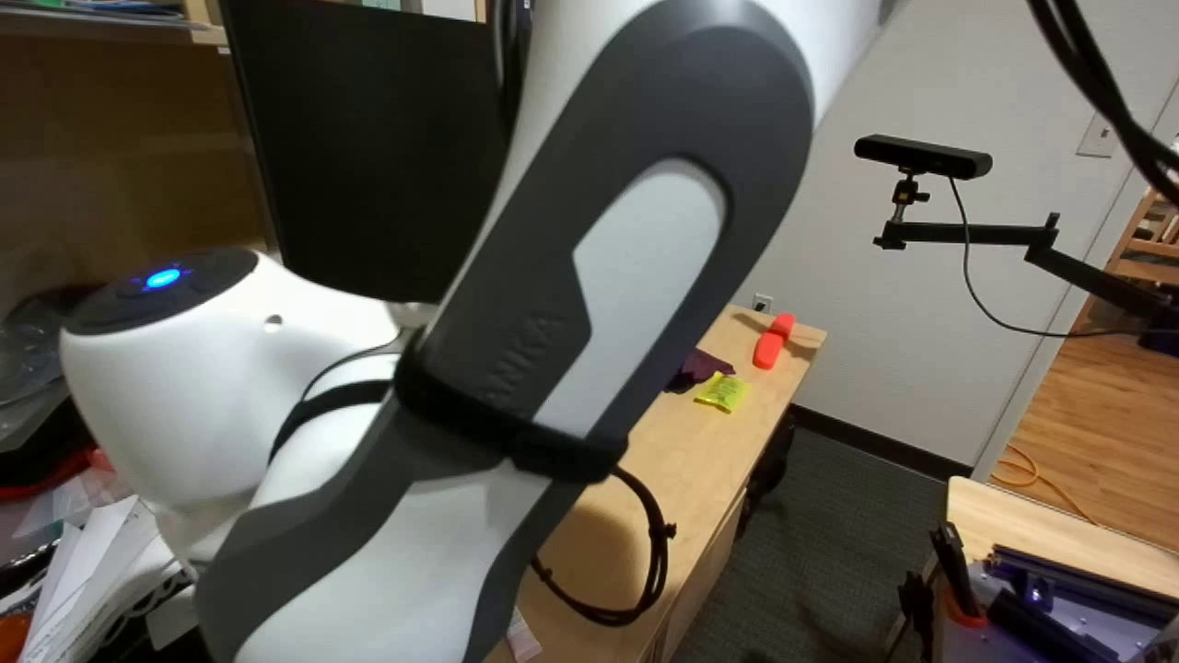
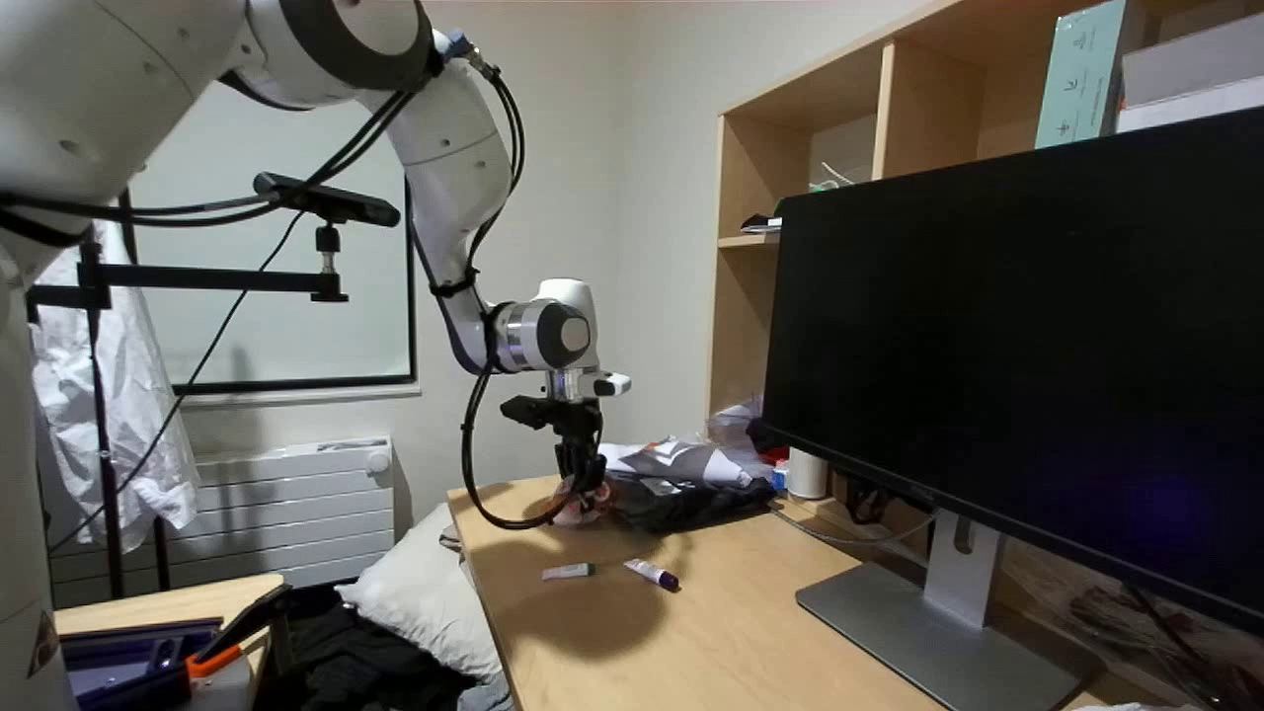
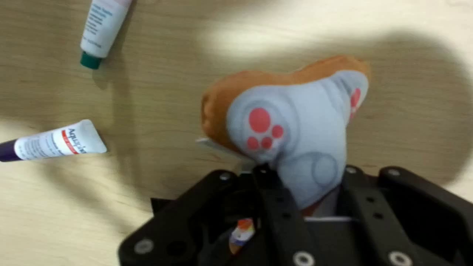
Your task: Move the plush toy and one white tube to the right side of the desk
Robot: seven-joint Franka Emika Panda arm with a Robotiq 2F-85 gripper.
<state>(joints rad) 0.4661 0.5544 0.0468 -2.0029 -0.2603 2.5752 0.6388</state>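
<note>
Location type: office workspace with a robot arm (image 2: 454, 148). In an exterior view: monitor (image 2: 1007, 365) on the table (image 2: 731, 632), right; wooden shelving (image 2: 928, 114) behind the monitor, far right; wall heater (image 2: 286, 509), far left; camera (image 2: 355, 204) on a jointed mount (image 2: 178, 276), left

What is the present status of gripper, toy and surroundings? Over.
Gripper closed on plush toy. Green-capped tube and purple-capped tube loose on desk. Black heap close by in an exterior view, may hinder.

Wht wall (image 1: 884, 368), gry carpet (image 1: 834, 525)
</note>
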